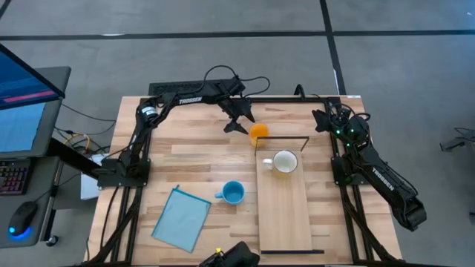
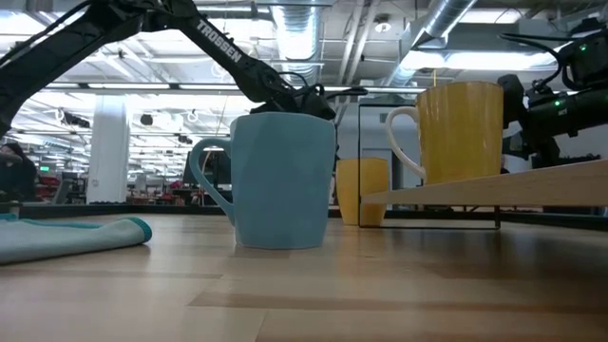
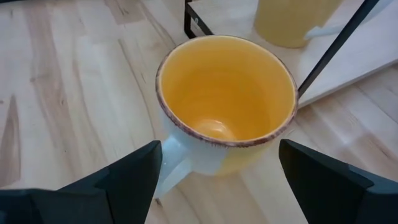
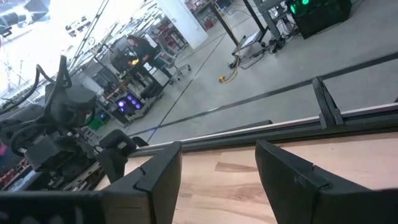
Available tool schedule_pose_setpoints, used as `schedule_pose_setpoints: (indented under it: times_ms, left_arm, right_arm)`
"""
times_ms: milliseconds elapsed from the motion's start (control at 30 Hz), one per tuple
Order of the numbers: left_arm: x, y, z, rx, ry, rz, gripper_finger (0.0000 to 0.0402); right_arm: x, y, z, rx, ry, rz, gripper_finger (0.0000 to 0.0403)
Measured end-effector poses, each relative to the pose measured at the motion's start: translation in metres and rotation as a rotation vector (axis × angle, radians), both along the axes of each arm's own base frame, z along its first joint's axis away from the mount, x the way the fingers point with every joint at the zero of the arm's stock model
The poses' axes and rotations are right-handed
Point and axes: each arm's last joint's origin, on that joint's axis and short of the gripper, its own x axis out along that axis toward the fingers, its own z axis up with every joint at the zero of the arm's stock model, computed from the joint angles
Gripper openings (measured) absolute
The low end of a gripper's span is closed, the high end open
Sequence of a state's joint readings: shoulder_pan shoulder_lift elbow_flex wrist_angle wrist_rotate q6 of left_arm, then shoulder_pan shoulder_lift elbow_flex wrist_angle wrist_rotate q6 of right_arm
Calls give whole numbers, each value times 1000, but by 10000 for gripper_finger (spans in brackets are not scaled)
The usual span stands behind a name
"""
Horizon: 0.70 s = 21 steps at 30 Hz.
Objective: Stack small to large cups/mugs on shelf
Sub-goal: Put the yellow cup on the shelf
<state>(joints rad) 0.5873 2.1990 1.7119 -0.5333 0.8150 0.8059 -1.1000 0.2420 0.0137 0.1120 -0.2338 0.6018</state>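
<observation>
From above, you have three mugs: the orange mug [image 1: 259,133] on the table at the far end of the shelf [image 1: 283,215], the cream mug [image 1: 284,162] on the shelf's far part, and the blue mug [image 1: 233,193] on the table left of the shelf, near the middle. One cloth [image 1: 182,217] lies near and left. The left gripper [image 1: 239,122] hangs just beside the orange mug; the right gripper [image 1: 323,119] waits at the table's far right edge.

From table height, the blue mug [image 2: 275,180] stands upright in front, the orange one [image 2: 362,190] behind it, the cream one [image 2: 459,131] raised on the board — all three look like glazed ceramic, so judge them stiff, fairly heavy, smooth enough to slip and liable to chip if knocked together.

In the left wrist view, your fingers [image 3: 130,174] stand wide apart on either side of the orange mug [image 3: 227,102], touching nothing. Its handle points toward the gripper — I'd pinch the wall at the rim, one finger inside, rather than the handle.

In the right wrist view, that gripper's fingers [image 4: 152,174] are apart and hold nothing.
</observation>
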Motion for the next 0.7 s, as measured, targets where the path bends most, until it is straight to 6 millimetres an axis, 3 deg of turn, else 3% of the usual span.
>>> schedule_pose_setpoints:
  times_ms: [333,700]
  left_arm:
    - [3,2,0,70,-21,8,318]
    - [-1,-6,2,26,42,1,318]
  right_arm:
    - [0,0,0,1,0,0,226]
    - [0,0,0,1,0,0,226]
